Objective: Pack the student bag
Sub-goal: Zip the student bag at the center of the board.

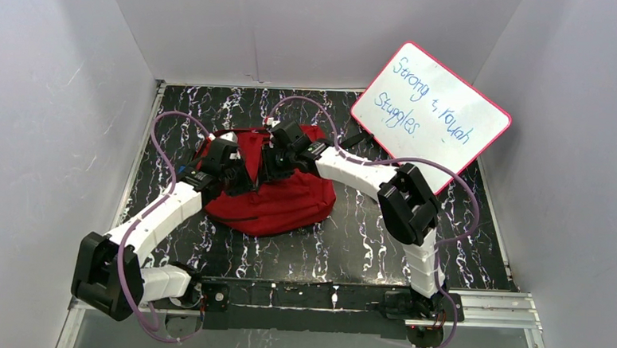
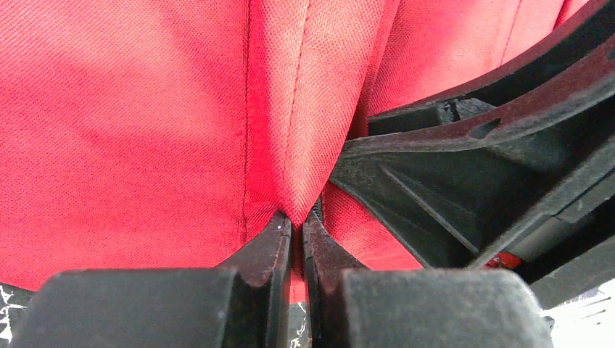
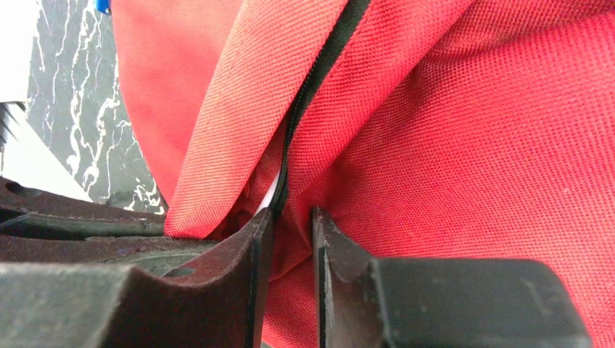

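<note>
Overhead rear overview; wrist cameras tight on student bag (image 1: pixel 280 200)

I'm looking at a left arm (image 1: pixel 168 210) and a right arm (image 1: pixel 353 170) built of white ribbed links joined by chunky black joint housings (image 1: pixel 407 201), each trailed by a thin lilac cable (image 1: pixel 152 138). The left gripper (image 2: pixel 297 217) and right gripper (image 3: pixel 291 214) are matte black plastic. Their wedge-shaped fingers (image 2: pixel 265 250) are scuffed pale at the tips.

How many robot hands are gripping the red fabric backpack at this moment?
1. The left hand pinches a fold on the left part of the soft red fabric backpack; the right hand is part open around fabric beside its dark zipper, further right.
</note>
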`<state>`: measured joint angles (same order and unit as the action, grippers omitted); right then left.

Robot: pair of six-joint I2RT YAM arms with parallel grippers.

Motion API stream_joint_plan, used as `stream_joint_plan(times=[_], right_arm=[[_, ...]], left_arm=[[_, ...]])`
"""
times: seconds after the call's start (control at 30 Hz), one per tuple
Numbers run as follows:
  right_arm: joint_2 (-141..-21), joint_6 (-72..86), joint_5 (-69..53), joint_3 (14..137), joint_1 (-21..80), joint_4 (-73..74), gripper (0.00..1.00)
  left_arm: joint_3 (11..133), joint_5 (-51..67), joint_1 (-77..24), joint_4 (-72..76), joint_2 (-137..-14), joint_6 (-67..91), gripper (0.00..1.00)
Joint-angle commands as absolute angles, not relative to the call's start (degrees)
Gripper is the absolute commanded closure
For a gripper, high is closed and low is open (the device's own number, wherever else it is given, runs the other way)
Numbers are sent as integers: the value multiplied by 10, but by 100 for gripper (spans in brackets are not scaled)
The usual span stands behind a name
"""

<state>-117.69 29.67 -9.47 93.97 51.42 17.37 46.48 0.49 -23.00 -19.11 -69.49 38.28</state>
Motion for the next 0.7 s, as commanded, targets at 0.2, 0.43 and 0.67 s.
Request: stream_joint_plan(times=[0.2,0.43,0.67], right_arm=[[-1074,288,-23,926,517,192,55],[-1024,291,-13,878,516,197,52],[-1041,272,36,916,488,221,47]], left_arm=[[487,12,-230,-174,-664,394,100],[481,8,-230,-175,-663,400,100],[486,8,-230,-183,-662,399,98]])
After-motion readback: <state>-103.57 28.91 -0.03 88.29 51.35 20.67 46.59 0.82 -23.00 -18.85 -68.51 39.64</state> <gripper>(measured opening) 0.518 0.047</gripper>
